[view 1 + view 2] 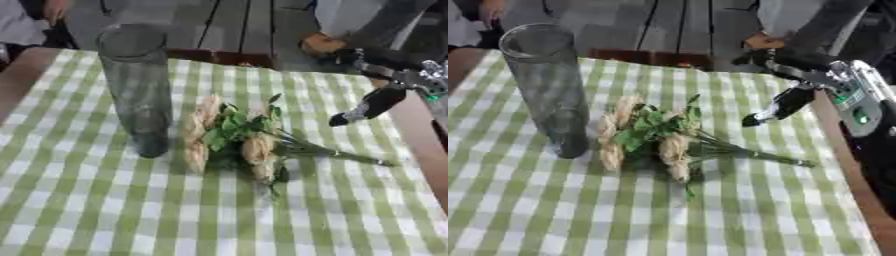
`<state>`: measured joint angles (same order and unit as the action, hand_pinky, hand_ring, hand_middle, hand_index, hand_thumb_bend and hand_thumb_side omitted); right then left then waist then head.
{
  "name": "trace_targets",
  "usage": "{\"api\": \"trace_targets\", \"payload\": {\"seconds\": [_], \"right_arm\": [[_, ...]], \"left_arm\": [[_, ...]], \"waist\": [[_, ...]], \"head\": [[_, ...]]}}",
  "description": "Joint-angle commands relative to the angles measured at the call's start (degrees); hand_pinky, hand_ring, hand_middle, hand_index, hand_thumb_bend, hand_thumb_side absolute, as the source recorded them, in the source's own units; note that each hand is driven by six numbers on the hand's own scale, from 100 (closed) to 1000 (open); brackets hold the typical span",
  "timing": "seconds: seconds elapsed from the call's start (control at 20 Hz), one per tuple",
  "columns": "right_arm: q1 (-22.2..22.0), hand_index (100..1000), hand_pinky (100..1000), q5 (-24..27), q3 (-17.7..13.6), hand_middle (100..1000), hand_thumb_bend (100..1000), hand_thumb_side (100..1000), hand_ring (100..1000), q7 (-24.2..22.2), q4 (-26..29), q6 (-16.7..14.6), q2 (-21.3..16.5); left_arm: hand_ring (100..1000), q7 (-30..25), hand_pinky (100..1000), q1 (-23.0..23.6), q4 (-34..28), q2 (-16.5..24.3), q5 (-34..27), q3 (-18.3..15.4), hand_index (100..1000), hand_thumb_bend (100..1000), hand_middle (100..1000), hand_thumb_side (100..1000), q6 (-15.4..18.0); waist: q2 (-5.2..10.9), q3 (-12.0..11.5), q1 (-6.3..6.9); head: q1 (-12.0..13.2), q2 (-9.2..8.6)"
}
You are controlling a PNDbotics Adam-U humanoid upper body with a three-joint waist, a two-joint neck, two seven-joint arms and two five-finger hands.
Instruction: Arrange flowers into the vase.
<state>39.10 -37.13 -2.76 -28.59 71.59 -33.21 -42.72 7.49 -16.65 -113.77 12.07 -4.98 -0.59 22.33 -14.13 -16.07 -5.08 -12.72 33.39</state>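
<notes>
On your left the vase point(136, 85), a tall clear glass cylinder, stood upright and empty on the green-and-white checked tablecloth point(87, 210), so none of the arranging had been done. Just beside it to the right, the flowers point(229, 137) lay flat in one bunch, pale blooms and green leaves nearest the vase, stems point(754, 154) trailing right toward the table edge. As I judge it, you had everything left to do: pick up the bunch, turn it upright and lower the stems into the vase mouth. Further right, your right hand point(776, 107) hung above the cloth, apart from the stems, one dark finger pointing down and left and holding nothing; how the rest of its fingers were set I could not tell. Your left hand showed in neither view. Nothing lay between hand and stems; the vase's mouth looked the likeliest snag.
</notes>
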Motion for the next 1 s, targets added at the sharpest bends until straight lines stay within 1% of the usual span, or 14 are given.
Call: {"api": "trace_targets", "payload": {"seconds": [0.05,0.1,0.15,0.5,0.75,1.0], "right_arm": [[-0.3,972,819,-0.3,0.0,880,701,582,888,1.9,-0.1,0.4,-1.6],[-0.8,969,813,-0.5,0.3,874,727,552,880,2.7,-0.4,0.5,-1.3],[-1.2,967,812,-0.7,0.5,872,698,576,878,3.3,-0.6,0.5,-1.0],[-2.3,924,774,-3.0,3.4,831,687,557,815,7.3,-3.7,-0.4,0.4],[-2.2,884,747,-3.3,5.1,769,685,576,766,10.2,-4.4,-1.4,1.2],[-2.5,877,747,-4.0,6.0,764,683,554,760,11.5,-4.6,-1.8,2.0]], "left_arm": [[830,0.0,519,-0.7,-0.8,0.8,-0.1,0.0,949,100,929,847,0.1],[830,0.0,519,-0.7,-0.8,0.8,-0.1,0.0,949,100,929,848,0.1],[830,0.0,519,-0.8,-0.8,0.8,-0.1,0.0,949,100,929,848,0.1],[830,-0.1,519,-1.1,-0.8,0.7,-0.2,0.1,949,100,930,847,0.1],[831,-0.2,518,-1.2,-0.8,0.7,-0.2,0.2,949,100,931,846,0.1],[831,-0.3,518,-1.2,-0.8,0.7,-0.3,0.2,950,100,931,846,0.1]], "waist": [[0.73,0.0,0.21],[0.68,-0.1,0.22],[0.63,-0.1,0.24],[0.36,-0.4,0.24],[0.21,-0.5,0.13],[0.07,-0.6,0.04]], "head": [[0.0,-0.69],[0.0,-0.71],[0.0,-0.74],[-0.3,-0.84],[-0.3,-0.84],[-0.3,-0.96]]}}
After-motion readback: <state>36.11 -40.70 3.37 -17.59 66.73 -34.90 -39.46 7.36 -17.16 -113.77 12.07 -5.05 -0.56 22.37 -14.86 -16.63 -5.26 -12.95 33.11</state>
